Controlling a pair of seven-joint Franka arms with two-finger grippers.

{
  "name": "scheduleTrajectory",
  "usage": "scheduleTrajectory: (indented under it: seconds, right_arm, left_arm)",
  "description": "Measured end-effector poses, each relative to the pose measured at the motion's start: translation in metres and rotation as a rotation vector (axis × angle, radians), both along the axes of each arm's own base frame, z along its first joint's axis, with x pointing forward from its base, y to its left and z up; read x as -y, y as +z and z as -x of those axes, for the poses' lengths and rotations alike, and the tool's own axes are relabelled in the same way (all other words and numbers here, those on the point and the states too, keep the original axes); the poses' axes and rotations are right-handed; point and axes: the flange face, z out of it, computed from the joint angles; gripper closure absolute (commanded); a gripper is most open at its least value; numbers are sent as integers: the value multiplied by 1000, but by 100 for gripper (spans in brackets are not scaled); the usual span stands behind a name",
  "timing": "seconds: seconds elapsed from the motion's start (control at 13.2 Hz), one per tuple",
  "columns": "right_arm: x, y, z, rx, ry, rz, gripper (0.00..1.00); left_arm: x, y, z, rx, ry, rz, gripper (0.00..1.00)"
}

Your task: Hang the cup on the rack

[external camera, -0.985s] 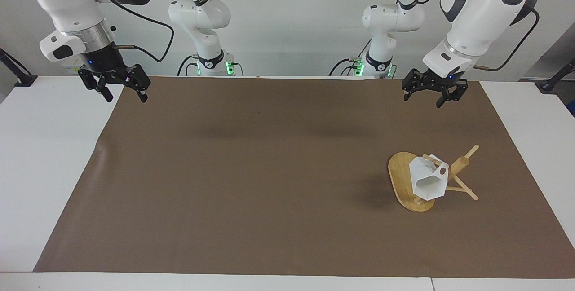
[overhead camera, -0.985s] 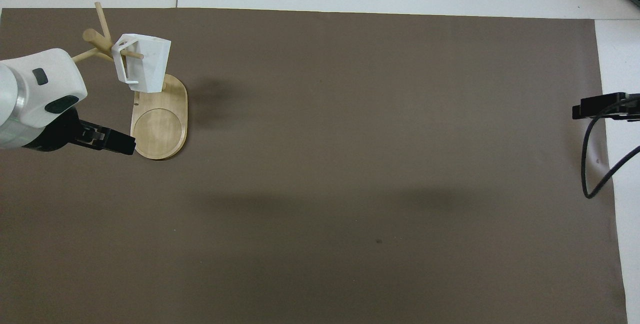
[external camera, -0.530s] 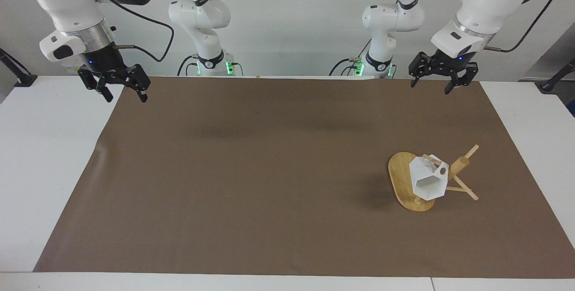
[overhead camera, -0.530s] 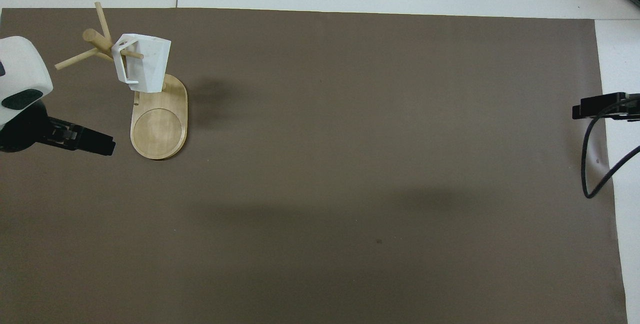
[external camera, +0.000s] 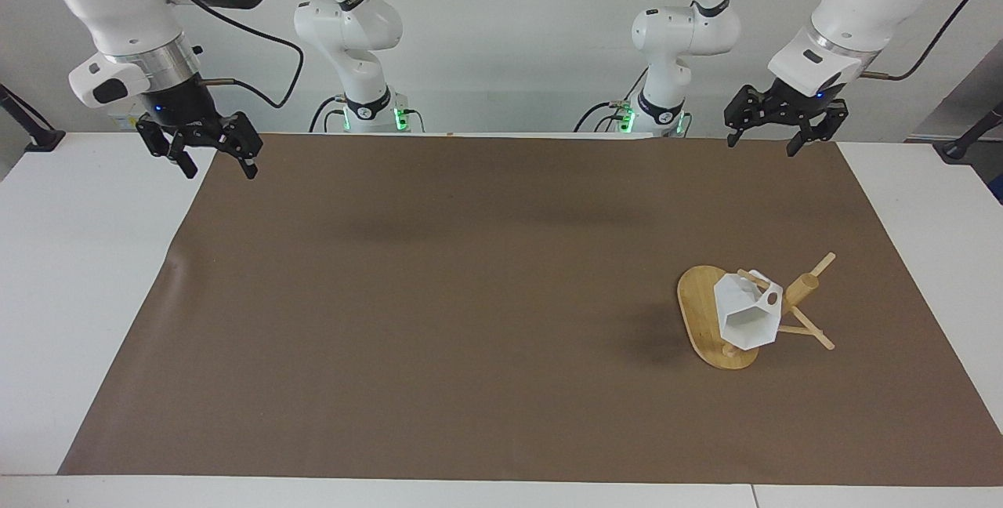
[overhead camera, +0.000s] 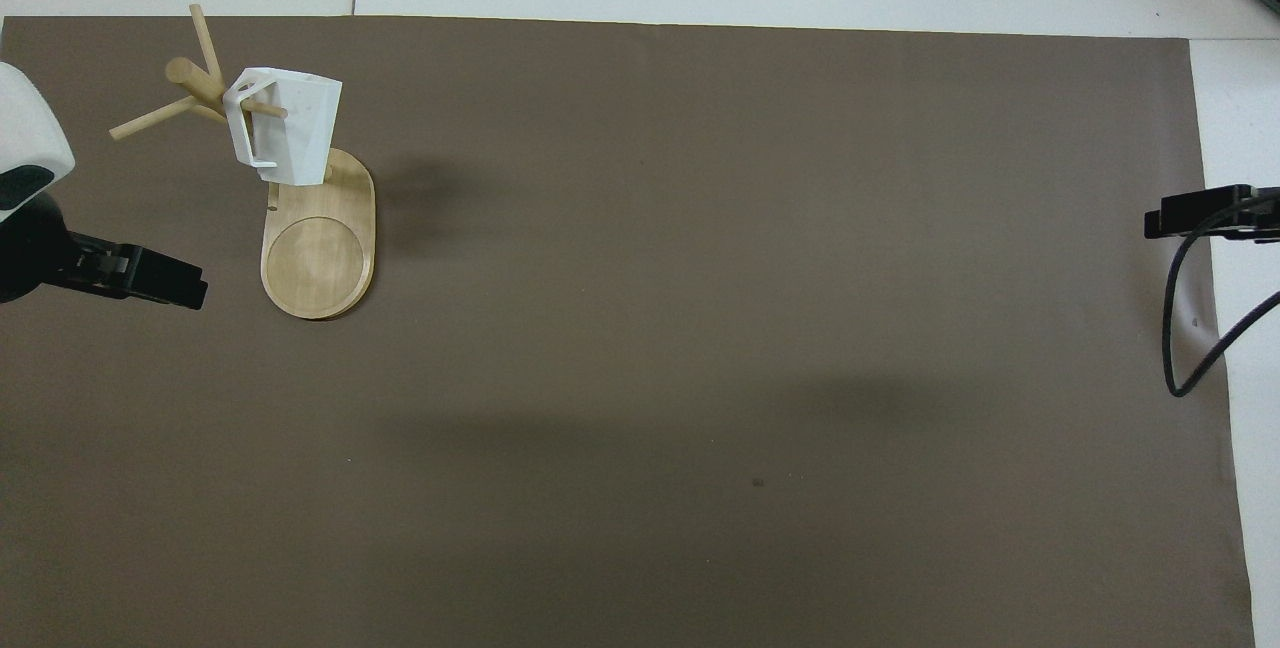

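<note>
The left claw [external camera: 785, 129], spread and empty, has pulled back from the rack [external camera: 709, 320]; the cup [external camera: 746, 312] hangs there, so the task looks done.

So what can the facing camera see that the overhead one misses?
Only the facing view shows most of both arms, their bases, and both open grippers, left and right, raised over the corners of the brown mat by the robots. Only the overhead view shows the round recess in the rack's base and the peg passing through the cup's handle. Both show the white faceted cup hanging on the bamboo rack.
</note>
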Motion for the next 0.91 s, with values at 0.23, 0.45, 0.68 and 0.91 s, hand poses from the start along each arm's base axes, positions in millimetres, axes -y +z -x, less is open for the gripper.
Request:
scheduleTrajectory:
  seconds: [0.23, 0.45, 0.68, 0.91]
  right_arm:
    - [0, 0, 0, 0, 0, 0, 0]
    - [0, 0, 0, 0, 0, 0, 0]
    - [0, 0, 0, 0, 0, 0, 0]
    - [0, 0, 0, 0, 0, 0, 0]
  left_arm:
    - [-3, 0, 0, 4, 3, -25, 0]
    - [-1, 0, 0, 3, 0, -26, 0]
    - [-2, -1, -1, 5, 2, -27, 0]
    - [-3, -1, -1, 7, 4, -34, 0]
